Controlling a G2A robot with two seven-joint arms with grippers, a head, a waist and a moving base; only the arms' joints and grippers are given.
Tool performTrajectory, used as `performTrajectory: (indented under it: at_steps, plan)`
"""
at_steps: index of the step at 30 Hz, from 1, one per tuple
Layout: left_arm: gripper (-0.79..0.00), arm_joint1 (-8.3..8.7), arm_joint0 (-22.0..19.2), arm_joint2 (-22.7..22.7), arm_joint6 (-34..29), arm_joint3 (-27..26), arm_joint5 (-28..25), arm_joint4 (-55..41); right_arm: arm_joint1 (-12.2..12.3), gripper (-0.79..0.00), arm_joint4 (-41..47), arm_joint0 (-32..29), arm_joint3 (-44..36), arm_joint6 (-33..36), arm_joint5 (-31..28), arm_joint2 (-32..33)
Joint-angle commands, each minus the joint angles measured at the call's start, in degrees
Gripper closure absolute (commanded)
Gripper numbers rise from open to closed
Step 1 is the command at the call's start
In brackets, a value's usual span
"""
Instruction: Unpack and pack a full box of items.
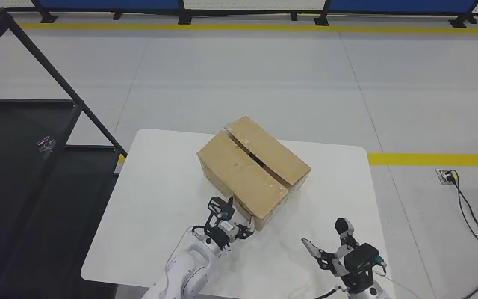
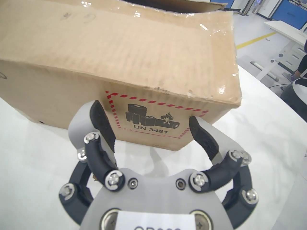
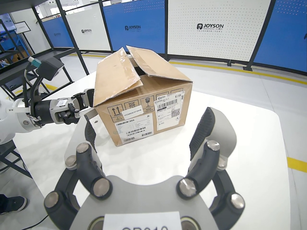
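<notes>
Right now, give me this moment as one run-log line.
brown cardboard box: on white table, top flaps ajar | left pincer: open, facing box side | right pincer: open, apart from box

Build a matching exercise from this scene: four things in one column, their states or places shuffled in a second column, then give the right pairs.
Column one
1. cardboard box
2. left gripper
3. right gripper
4. table

Column two
A. open, well apart from the box
B. white, bears the box
C. top flaps unsealed and slightly raised
D. open, close up at the box's side

Pairs: 1-C, 2-D, 3-A, 4-B
</notes>
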Motion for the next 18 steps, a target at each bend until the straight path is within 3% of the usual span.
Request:
performTrajectory:
  at_steps: [1, 5, 9, 13, 18]
  plan:
    - [-0.785, 0.45, 1.41, -1.92, 1.03, -1.16, 0.02, 0.39, 0.00, -0.785, -0.08, 0.01, 0.00, -0.04, -0.01, -0.01]
    - [-0.785, 1.89, 5.91, -7.91, 2.73, -4.84, -0.32, 1.70, -0.03, -0.785, -0.26, 0.32, -0.44, 0.49, 0.11, -0.34]
    - [-0.785, 3.13, 10.82, -14.98, 4.77, -9.04, 0.34, 0.94, -0.51, -0.785, 3.38, 4.19, -1.41, 6.38, 0.60, -3.10]
    - [-0.785, 3.85, 14.66, -20.89, 7.36, -11.90, 2.48, 0.15, -1.42, -0.785, 14.15, 9.69, -1.05, 14.86, 2.46, -6.48]
    - [-0.785, 4.40, 18.41, -26.33, 9.23, -14.21, 2.53, -2.45, -2.19, -0.785, 30.61, 16.12, 1.50, 23.23, 0.71, -8.33]
